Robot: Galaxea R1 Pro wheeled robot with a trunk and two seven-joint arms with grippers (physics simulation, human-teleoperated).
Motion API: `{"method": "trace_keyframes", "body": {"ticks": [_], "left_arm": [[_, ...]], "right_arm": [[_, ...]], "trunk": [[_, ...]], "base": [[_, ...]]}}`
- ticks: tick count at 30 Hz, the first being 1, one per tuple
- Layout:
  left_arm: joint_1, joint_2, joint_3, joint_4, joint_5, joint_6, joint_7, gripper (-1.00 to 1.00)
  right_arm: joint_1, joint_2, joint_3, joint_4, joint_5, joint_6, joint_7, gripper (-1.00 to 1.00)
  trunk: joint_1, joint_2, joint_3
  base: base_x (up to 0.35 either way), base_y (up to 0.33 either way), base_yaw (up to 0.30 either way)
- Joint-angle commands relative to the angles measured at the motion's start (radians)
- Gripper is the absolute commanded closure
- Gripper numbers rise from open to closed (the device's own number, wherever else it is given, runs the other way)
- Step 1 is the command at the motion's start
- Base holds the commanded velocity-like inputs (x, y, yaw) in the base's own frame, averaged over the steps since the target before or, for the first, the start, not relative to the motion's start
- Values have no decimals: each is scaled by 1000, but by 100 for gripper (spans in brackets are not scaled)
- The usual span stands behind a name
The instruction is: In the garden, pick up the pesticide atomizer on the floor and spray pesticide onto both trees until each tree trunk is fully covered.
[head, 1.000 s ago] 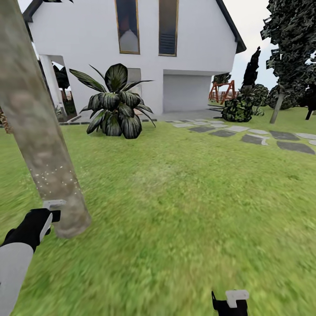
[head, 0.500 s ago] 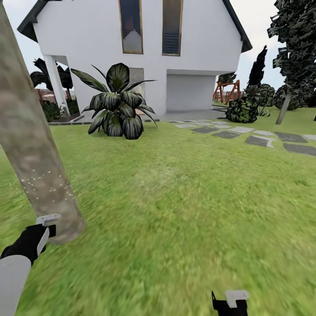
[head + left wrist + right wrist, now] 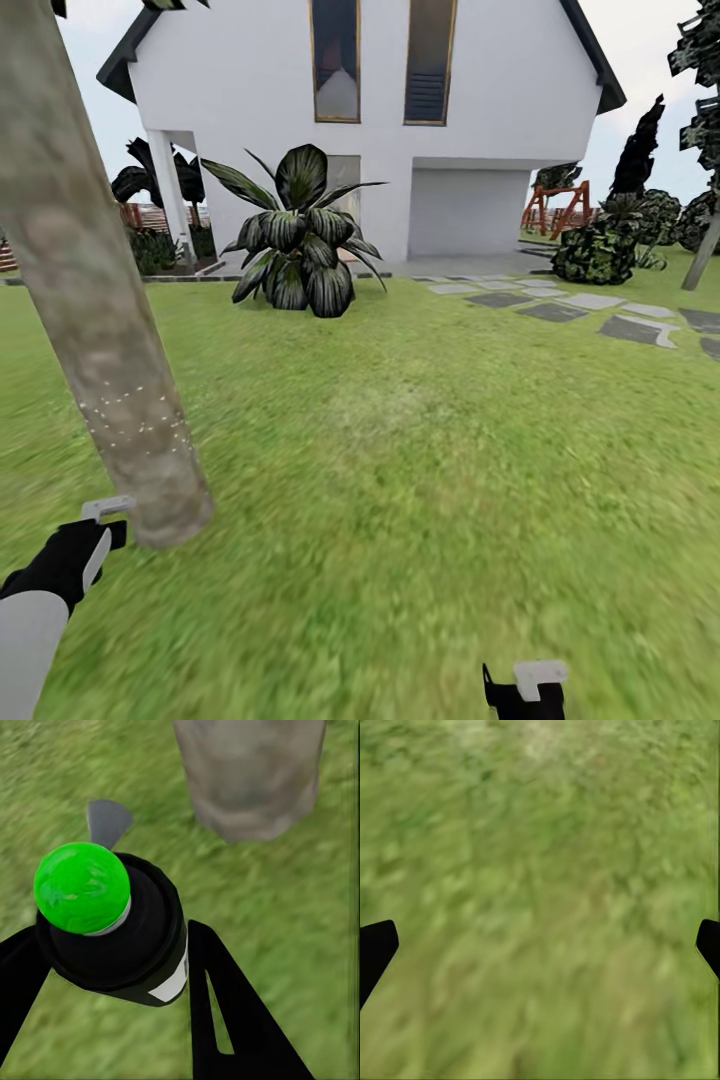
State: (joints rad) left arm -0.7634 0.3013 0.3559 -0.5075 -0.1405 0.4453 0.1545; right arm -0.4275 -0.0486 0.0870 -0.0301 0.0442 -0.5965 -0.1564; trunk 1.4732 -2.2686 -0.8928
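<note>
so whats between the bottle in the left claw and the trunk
Only bare lawn: the left wrist view shows the atomizer in the left claw short of the tree trunk.

The whole head view has swung left, so the white house (image 3: 370, 130) and palm (image 3: 300, 235) sit further right in frame. The left gripper (image 3: 105, 520) has dropped toward the lower left corner, beside the tree trunk (image 3: 95, 290).

Home garden, green lawn (image 3: 430, 480), white house (image 3: 370, 130), stepping stones (image 3: 590, 310), leafy plant (image 3: 300, 250), tree trunk (image 3: 90, 290)
</note>
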Motion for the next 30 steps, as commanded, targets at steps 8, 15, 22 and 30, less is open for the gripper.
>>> {"method": "trace_keyframes", "body": {"ticks": [8, 15, 22, 30], "left_arm": [[17, 8, 3, -5, -13, 5, -1, 100], [21, 2, 4, -3, -42, -49, 0, 100], [33, 8, 3, 6, -79, -50, 43, 100], [36, -2, 6, 10, -116, -7, 48, 100]], "right_arm": [[0, 0, 8, 1, 5, 0, -11, -100], [-1, 0, 8, 1, 5, 0, -11, -100], [-1, 0, 8, 1, 5, 0, -11, -100], [0, 0, 8, 1, 5, 0, -11, -100]], "trunk": [[0, 0, -1], [0, 0, -1], [0, 0, -1], [0, 0, -1]], "base": [[222, -154, 1], [16, -12, 203], [0, 0, 278], [23, -78, 84]]}}
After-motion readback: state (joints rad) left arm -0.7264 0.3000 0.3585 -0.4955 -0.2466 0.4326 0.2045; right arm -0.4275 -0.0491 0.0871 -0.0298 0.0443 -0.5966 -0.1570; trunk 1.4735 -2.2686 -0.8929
